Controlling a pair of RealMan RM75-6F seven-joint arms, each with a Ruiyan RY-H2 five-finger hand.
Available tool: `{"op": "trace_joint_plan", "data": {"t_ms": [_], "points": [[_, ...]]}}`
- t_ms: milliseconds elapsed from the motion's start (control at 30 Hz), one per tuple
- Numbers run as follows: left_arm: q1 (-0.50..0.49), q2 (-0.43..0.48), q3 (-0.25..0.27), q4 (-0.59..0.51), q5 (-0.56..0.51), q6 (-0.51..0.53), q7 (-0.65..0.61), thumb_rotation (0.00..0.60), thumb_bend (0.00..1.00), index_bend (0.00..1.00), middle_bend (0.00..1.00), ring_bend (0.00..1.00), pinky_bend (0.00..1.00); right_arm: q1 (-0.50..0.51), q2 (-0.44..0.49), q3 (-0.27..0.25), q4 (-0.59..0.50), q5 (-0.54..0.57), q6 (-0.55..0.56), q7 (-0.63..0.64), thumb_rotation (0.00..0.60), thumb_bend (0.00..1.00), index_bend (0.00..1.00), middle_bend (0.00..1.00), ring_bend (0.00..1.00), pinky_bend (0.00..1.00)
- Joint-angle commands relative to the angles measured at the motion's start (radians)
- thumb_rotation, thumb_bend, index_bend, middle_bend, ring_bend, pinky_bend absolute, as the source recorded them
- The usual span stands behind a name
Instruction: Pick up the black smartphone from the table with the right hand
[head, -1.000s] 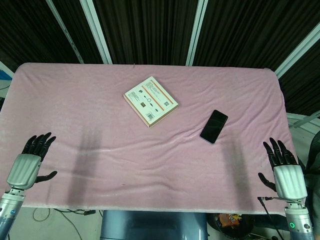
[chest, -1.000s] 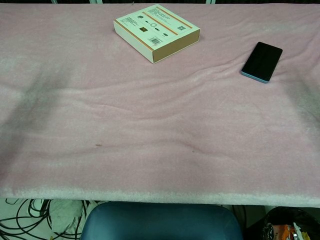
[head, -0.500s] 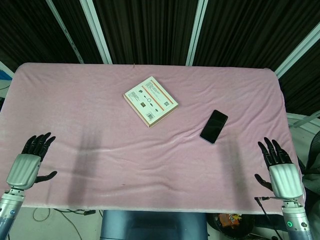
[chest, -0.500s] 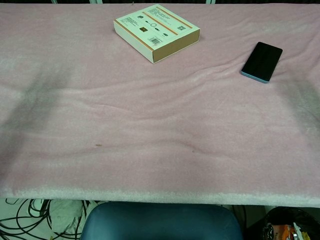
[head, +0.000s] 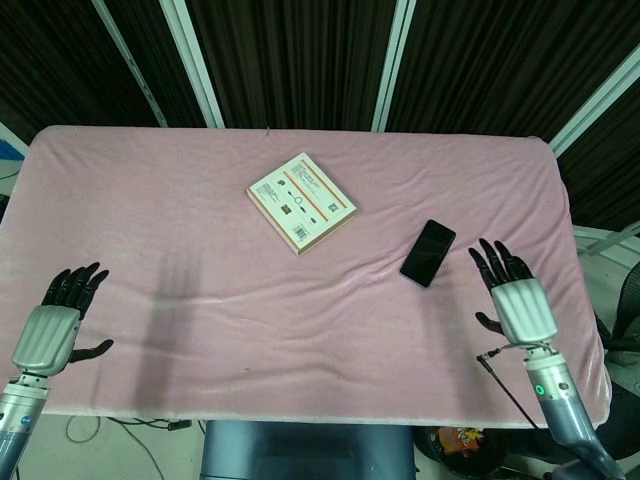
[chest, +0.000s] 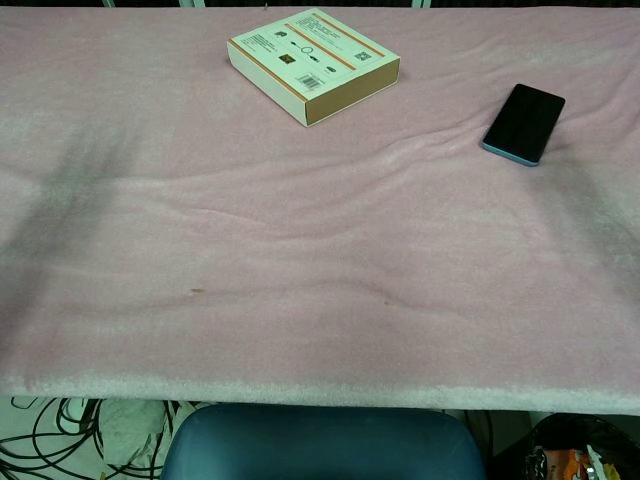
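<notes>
The black smartphone (head: 428, 253) lies flat, screen up, on the pink cloth right of the middle; the chest view shows the smartphone (chest: 524, 122) at the upper right with a blue edge. My right hand (head: 515, 296) hovers over the cloth just to the right of the phone and a little nearer me, fingers spread, holding nothing. At the table's near left edge my left hand (head: 55, 324) is open and empty. Neither hand appears in the chest view.
A flat white box with an orange edge (head: 301, 201) lies left of the phone, near the table's middle; the same box (chest: 313, 63) shows at the top of the chest view. The pink cloth (head: 200, 290) is wrinkled. A blue chair seat (chest: 320, 445) sits below the front edge.
My right hand has moved forward and to the left from the table's near right corner, ending close beside the phone. The left hand, phone and box have stayed put.
</notes>
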Motion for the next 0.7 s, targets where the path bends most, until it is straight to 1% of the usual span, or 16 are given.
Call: {"op": "trace_joint_plan", "data": {"t_ms": [33, 133, 200, 267, 433, 567, 700], "points": [[-0.001, 0.0, -0.001, 0.0, -0.001, -0.001, -0.002, 0.6, 0.0, 0.0, 0.0, 0.0, 0.0, 0.105, -0.08, 0.06, 0.085, 0.08, -0.127, -0.056, 0.6, 0.14, 0.0, 0.0, 0.0, 0.23], [-0.002, 0.001, -0.003, 0.001, -0.009, -0.006, -0.006, 0.6, 0.0, 0.0, 0.0, 0.0, 0.0, 0.163, -0.128, 0.079, 0.161, 0.105, -0.193, -0.06, 0.6, 0.14, 0.01, 0.02, 0.01, 0.23], [-0.004, 0.0, -0.005, 0.001, -0.014, -0.011, -0.007, 0.6, 0.0, 0.0, 0.0, 0.0, 0.0, 0.199, -0.155, 0.081, 0.218, 0.106, -0.233, -0.05, 0.6, 0.14, 0.07, 0.07, 0.04, 0.24], [-0.005, 0.0, -0.006, 0.001, -0.019, -0.015, -0.007, 0.6, 0.0, 0.0, 0.0, 0.0, 0.0, 0.235, -0.176, 0.071, 0.284, 0.086, -0.268, -0.043, 0.6, 0.14, 0.13, 0.11, 0.07, 0.24], [-0.007, -0.001, -0.01, -0.001, -0.032, -0.024, -0.006, 0.6, 0.0, 0.0, 0.0, 0.0, 0.0, 0.318, -0.197, 0.011, 0.431, -0.002, -0.353, 0.016, 0.6, 0.14, 0.25, 0.21, 0.13, 0.27], [-0.009, -0.004, -0.013, -0.002, -0.042, -0.031, 0.001, 0.6, 0.0, 0.0, 0.0, 0.0, 0.0, 0.374, -0.2, -0.035, 0.508, -0.064, -0.405, 0.097, 0.6, 0.14, 0.31, 0.26, 0.17, 0.28], [-0.011, -0.007, -0.015, -0.004, -0.05, -0.037, 0.009, 0.6, 0.0, 0.0, 0.0, 0.0, 0.0, 0.423, -0.216, -0.07, 0.577, -0.104, -0.454, 0.156, 0.6, 0.14, 0.33, 0.28, 0.18, 0.28]]}}
